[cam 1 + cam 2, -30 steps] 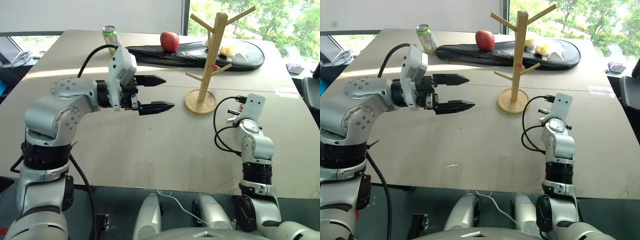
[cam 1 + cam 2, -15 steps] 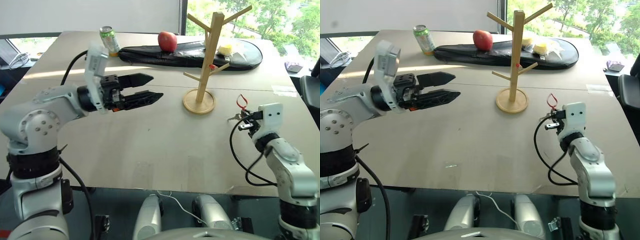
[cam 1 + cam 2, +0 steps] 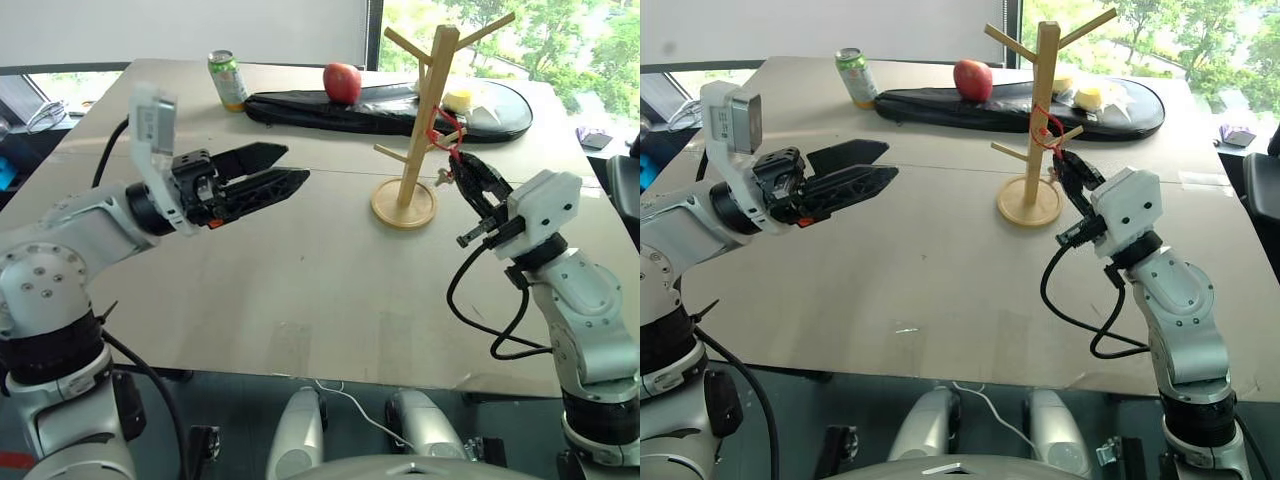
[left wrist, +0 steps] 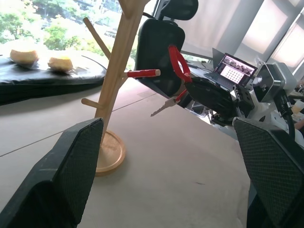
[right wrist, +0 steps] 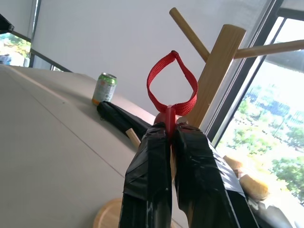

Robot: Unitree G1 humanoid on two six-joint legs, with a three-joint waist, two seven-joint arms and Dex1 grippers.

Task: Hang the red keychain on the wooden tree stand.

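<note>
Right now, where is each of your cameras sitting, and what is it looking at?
Left eye and right eye views: on my head, looking down over the table; both arms show.
Left wrist view: on my left wrist, looking between its open fingers at the wooden tree stand and my right hand pinching the red keychain.
Right wrist view: on my right wrist, looking along its shut fingers up at the keychain's loop, with the green can behind.
All views share the stand and keychain.
</note>
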